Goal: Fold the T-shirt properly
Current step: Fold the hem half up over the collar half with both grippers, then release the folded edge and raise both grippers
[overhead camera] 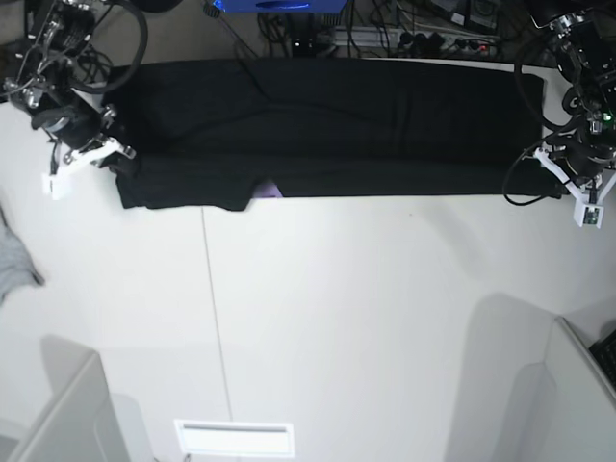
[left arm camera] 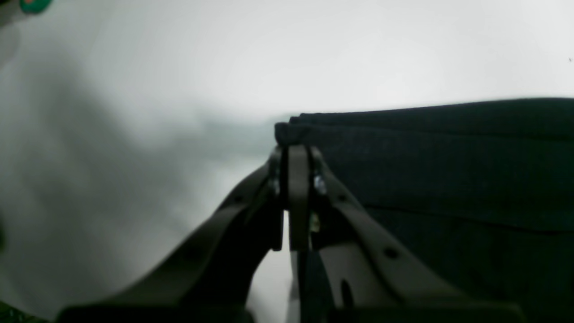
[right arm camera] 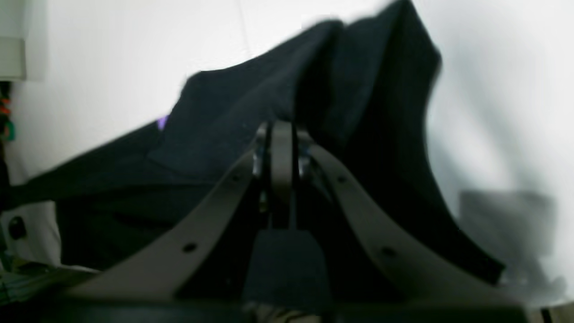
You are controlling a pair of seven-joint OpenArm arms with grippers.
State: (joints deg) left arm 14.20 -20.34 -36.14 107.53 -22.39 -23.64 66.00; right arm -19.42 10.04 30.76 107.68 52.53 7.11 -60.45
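The black T-shirt [overhead camera: 327,130] lies stretched in a long band across the far side of the white table [overhead camera: 337,308], folded lengthwise. A bit of its purple print [overhead camera: 272,192] peeks out at the near edge. My left gripper [left arm camera: 296,148] is shut on the layered corner of the T-shirt [left arm camera: 448,170]; in the base view this left gripper [overhead camera: 539,169] is at the band's right end. My right gripper [right arm camera: 280,130] is shut on a bunched part of the T-shirt [right arm camera: 233,107], at the band's left end in the base view [overhead camera: 122,160].
A small grey cloth scrap [overhead camera: 12,262] lies at the table's left edge. Cables and equipment [overhead camera: 404,34] crowd the far edge behind the shirt. Light-coloured bins stand at the near left [overhead camera: 58,414] and near right [overhead camera: 577,385] corners.
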